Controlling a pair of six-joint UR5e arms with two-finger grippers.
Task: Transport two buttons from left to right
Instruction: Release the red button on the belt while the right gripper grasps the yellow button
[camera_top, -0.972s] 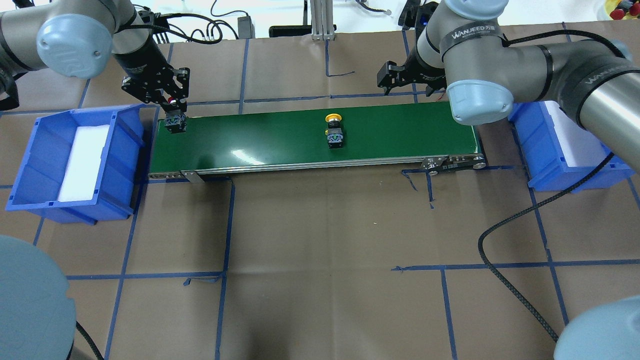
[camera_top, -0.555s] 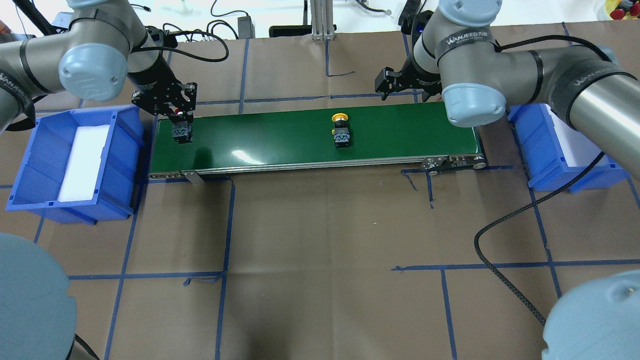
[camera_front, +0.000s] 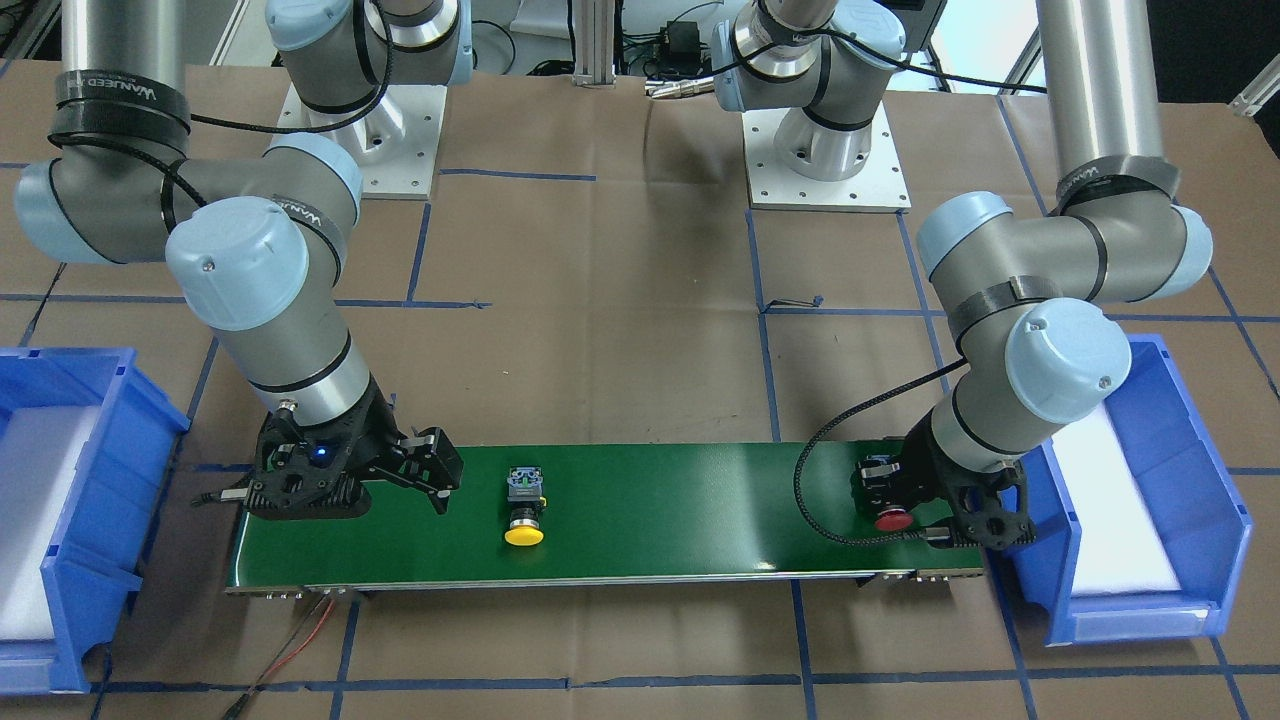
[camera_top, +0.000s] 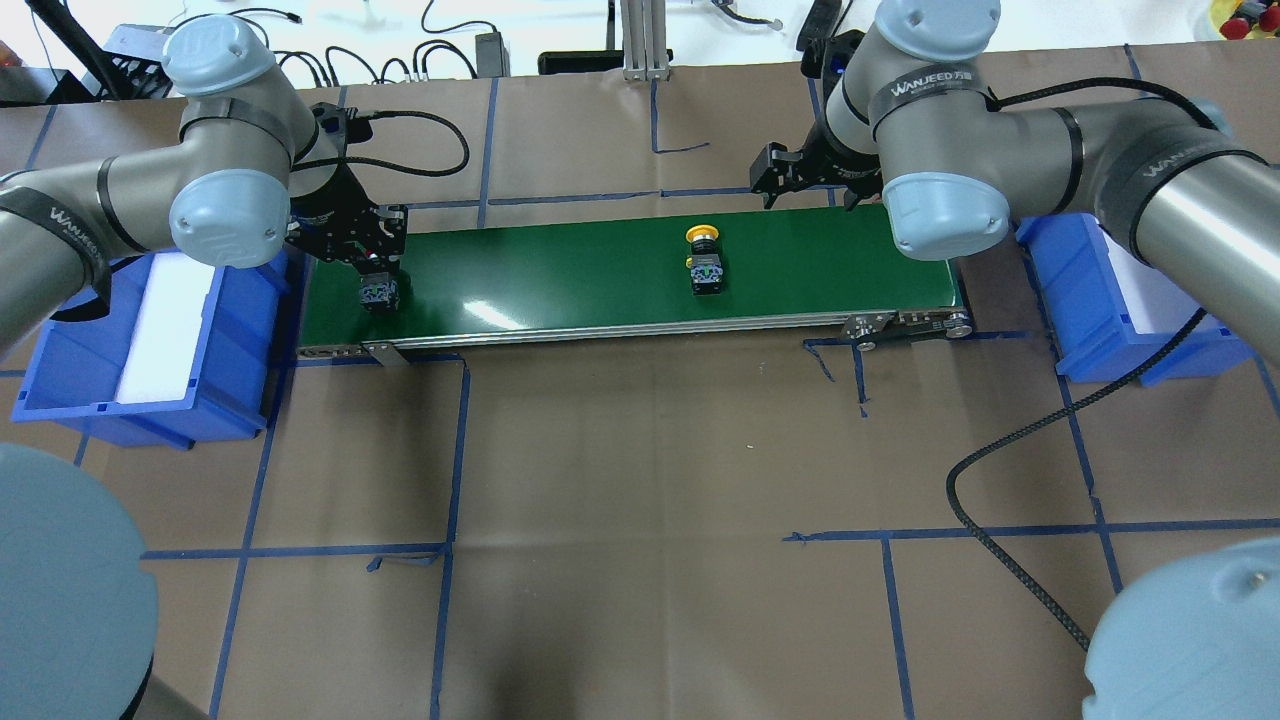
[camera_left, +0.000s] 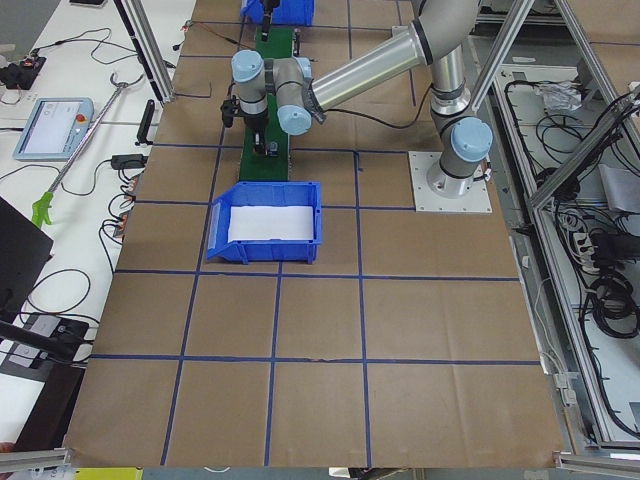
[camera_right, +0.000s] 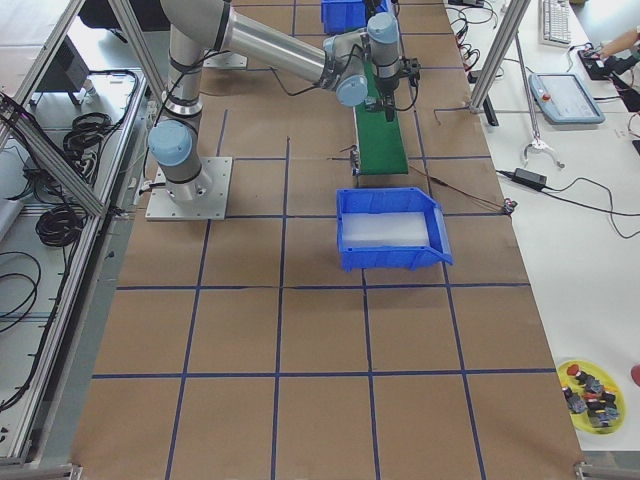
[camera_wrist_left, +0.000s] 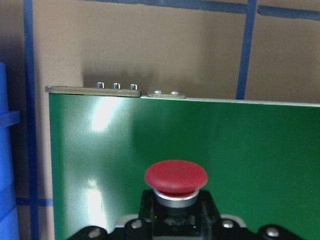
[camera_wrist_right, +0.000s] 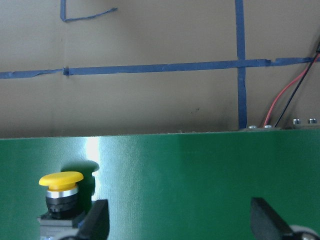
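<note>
Your left pincer (camera_top: 380, 268) clasps the red button (camera_wrist_left: 176, 177) over the belt (camera_top: 560, 270); the right pincer (camera_front: 440, 478) gapes. Take the yellow button (camera_front: 524, 508) by its stiff, probably light body (caps look slick).

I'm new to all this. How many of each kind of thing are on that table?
Robot arms: 2
Push buttons: 2 (yellow cap, red cap)
Blue bins: 2
Green conveyor belt: 1
Total: 7
</note>
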